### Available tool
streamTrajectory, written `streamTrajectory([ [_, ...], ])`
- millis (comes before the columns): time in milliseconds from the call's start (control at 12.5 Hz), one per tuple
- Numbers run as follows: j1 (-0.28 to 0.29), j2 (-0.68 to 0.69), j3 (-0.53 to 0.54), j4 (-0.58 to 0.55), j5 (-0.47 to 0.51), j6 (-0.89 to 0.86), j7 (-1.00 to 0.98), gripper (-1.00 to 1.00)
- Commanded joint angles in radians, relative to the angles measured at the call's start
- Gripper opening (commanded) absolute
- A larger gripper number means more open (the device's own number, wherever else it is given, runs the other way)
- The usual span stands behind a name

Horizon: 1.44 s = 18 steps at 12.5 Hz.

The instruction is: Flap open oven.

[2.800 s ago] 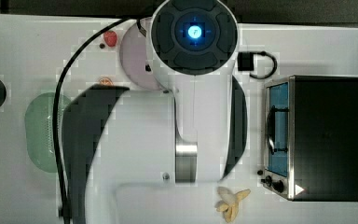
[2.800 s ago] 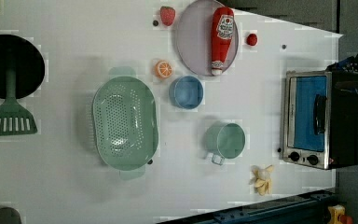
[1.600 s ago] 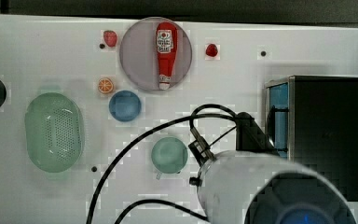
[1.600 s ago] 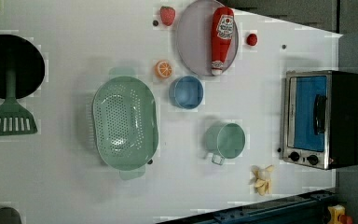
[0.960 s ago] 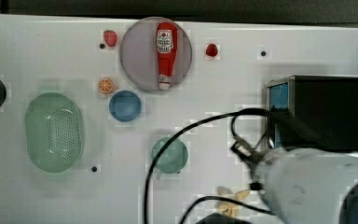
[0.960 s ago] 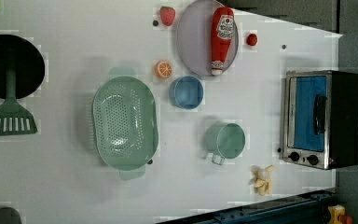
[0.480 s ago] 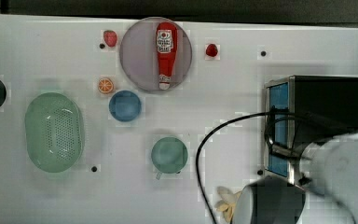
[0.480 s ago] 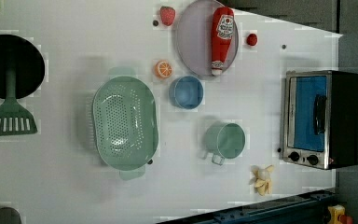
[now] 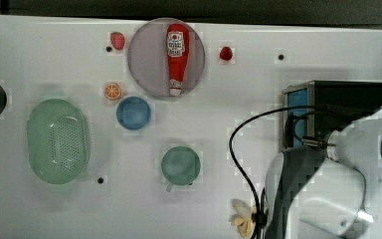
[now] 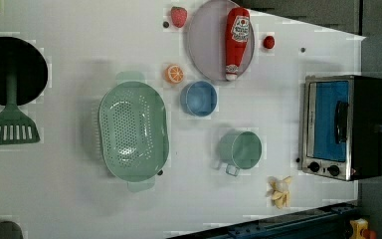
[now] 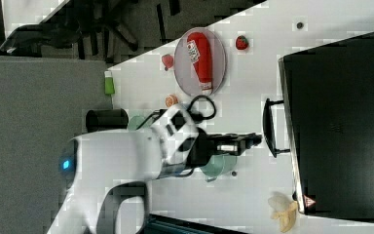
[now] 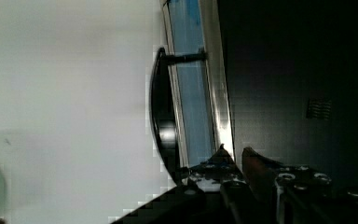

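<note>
The oven (image 10: 365,127) stands at the left view's right, black on top, with its blue door (image 10: 328,119) closed and two knobs (image 10: 323,168) beside it. Its black bar handle (image 11: 268,127) stands off the door. In the right view my gripper (image 11: 254,139) points at that handle from just in front, a small gap away. The wrist view has the gripper (image 12: 234,154) shut on the edge of the silver front frame, with the handle (image 12: 161,126) close beside it. The white arm (image 9: 328,194) covers part of the oven (image 9: 348,97) in the top view.
A green mug (image 9: 180,166) and a peeled banana (image 9: 242,219) lie near the oven's front. Further off are a blue bowl (image 9: 133,113), a plate (image 9: 146,69) with a ketchup bottle (image 9: 177,55), and a green colander (image 9: 58,141). A black cable (image 9: 235,149) loops off the arm.
The arm has swung from the table's middle to the top view's lower right, bringing the gripper up to the oven's front. The door stays closed.
</note>
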Motion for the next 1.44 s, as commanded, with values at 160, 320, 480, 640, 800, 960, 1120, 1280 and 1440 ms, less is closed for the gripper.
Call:
streamTrajectory([
  [160,0.012,0.060,0.002,-0.020,0.005,0.074,-0.078,-0.65],
  [320,0.012,0.105,0.002,-0.049,0.007,0.127,-0.077,-0.65],
  [480,0.012,0.147,0.000,-0.076,0.007,0.221,-0.077,-0.65],
  [640,0.012,0.170,-0.002,-0.097,0.006,0.284,-0.076,-0.65],
  [800,0.011,0.184,-0.001,-0.110,0.007,0.290,-0.074,-0.65],
  [960,0.013,0.194,0.000,-0.112,0.006,0.291,-0.049,-0.65],
  [1120,0.028,0.192,0.006,-0.118,-0.018,0.289,-0.022,-0.65],
  [1280,0.054,0.191,0.016,-0.128,-0.072,0.289,0.036,-0.65],
  [1440,0.090,0.190,0.030,-0.147,-0.167,0.288,0.159,-0.65],
])
